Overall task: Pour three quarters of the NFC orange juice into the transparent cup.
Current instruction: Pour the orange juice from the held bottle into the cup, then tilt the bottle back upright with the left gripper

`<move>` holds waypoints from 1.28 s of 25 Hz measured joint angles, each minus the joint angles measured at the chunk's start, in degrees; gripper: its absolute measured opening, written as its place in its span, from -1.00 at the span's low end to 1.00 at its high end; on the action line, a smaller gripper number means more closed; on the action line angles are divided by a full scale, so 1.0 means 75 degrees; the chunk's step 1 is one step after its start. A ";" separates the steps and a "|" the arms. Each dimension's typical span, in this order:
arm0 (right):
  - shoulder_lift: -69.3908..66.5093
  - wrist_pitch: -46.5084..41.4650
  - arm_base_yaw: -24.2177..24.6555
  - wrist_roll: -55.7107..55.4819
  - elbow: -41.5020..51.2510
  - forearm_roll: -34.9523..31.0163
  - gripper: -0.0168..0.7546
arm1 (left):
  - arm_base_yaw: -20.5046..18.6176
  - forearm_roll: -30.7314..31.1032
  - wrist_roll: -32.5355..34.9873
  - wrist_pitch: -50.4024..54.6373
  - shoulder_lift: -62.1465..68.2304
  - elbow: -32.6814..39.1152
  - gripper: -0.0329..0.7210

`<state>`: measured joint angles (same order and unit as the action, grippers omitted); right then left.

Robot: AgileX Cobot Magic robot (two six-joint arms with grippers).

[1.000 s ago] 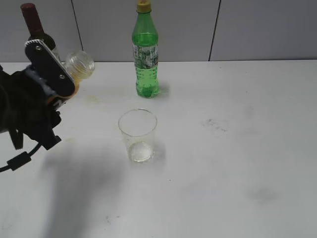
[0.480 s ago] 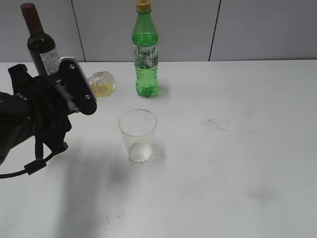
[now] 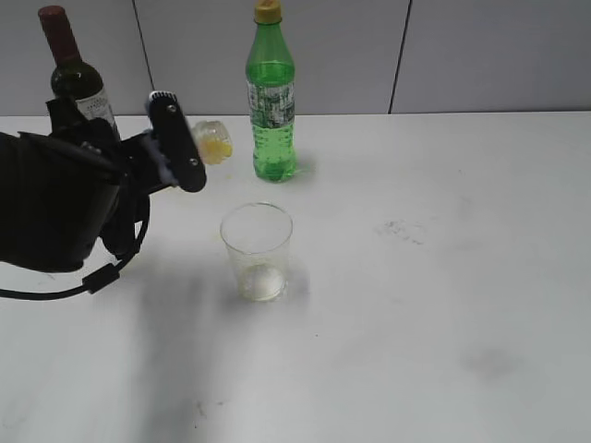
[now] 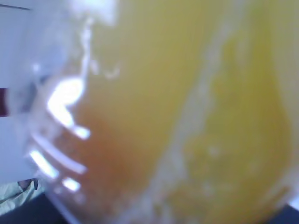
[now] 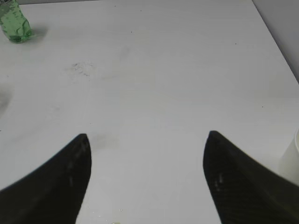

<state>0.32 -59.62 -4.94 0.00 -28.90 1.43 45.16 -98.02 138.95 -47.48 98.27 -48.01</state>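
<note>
My left gripper (image 3: 175, 152) is shut on the NFC orange juice bottle (image 3: 214, 143) and holds it tipped on its side, its open mouth pointing right, up and to the left of the transparent cup (image 3: 257, 251). The bottle's black label is hidden by the gripper. In the left wrist view the orange juice (image 4: 187, 116) fills the frame, blurred. The cup stands upright on the white table (image 3: 443, 277) and looks empty. My right gripper (image 5: 147, 158) is open and empty over bare table; it is out of the exterior view.
A tall green soda bottle (image 3: 271, 97) stands behind the cup and shows in the right wrist view (image 5: 14, 21). A dark wine bottle (image 3: 74, 78) stands at the back left behind my left arm. A white object (image 5: 292, 158) sits at the right wrist view's right edge.
My left gripper has moved right toward the cup and tilted the bottle further, from slanted up to lying nearly level. The cup and the other bottles have not moved.
</note>
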 joint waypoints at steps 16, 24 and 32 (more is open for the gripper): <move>0.0000 0.0000 0.0000 0.0000 0.0000 0.0006 0.53 | 0.0000 0.0527 0.0940 -0.0419 0.0281 -0.0035 0.35; 0.0000 0.0000 0.0000 0.0000 0.0000 0.0006 0.53 | 0.0000 0.0900 0.0981 -0.0675 0.0281 -0.0035 0.35; 0.0000 0.0000 0.0000 0.0000 0.0000 0.0006 0.53 | 0.0000 0.1084 0.0984 -0.0895 0.0281 -0.0041 0.35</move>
<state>0.32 -59.62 -4.94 0.00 -28.90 1.47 45.16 -89.89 146.33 -54.19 100.38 -48.32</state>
